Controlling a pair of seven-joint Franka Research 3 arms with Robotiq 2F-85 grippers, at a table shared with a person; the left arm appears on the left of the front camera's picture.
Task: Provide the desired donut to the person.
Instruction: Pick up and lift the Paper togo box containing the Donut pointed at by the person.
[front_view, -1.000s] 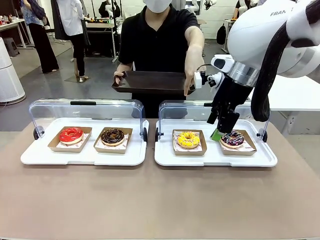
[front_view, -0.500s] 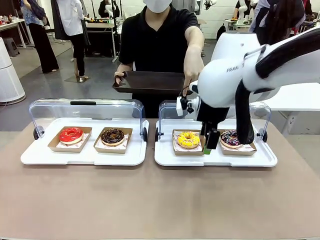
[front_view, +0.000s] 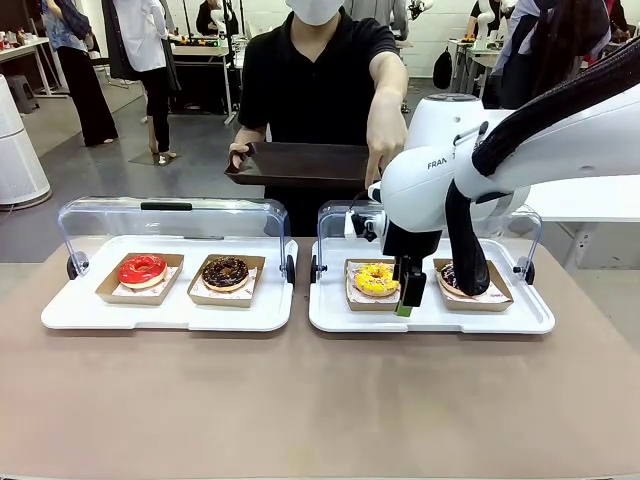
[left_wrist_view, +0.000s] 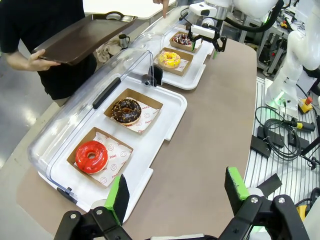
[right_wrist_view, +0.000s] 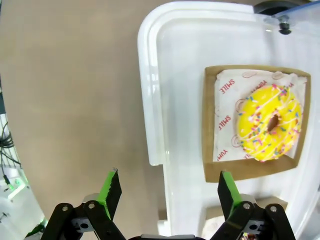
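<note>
- Right fingers (right_wrist_view: 112, 187) wide apart, empty, over the rim of the white tray (right_wrist_view: 150, 100), lower centre.
- Yellow donut (right_wrist_view: 270, 130) at frame right, in its box, untouched.
- Left fingers (left_wrist_view: 119, 196) apart, empty, above the desk (left_wrist_view: 210, 130), frame bottom.

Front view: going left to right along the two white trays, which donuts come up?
Red glazed donut → chocolate donut → yellow sprinkled donut → dark frosted donut, partly hidden.
</note>
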